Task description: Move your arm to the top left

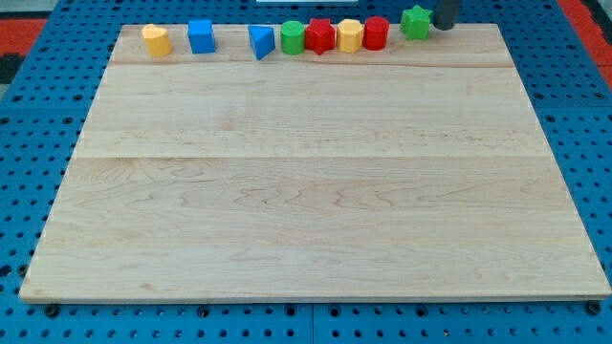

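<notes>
My tip (445,26) is at the view's top, right of centre, at the far edge of the wooden board (306,191). It stands just right of the green star block (415,22), close to it or touching. Along the top edge, from the view's left, stand a yellow cylinder-like block (157,40), a blue cube (201,36), a blue triangular block (260,41), a green cylinder (292,38), a red star block (319,36), a yellow hexagonal block (350,34) and a red cylinder (376,32).
The board lies on a blue perforated base (29,143). A red patch (585,19) shows at the view's top right corner.
</notes>
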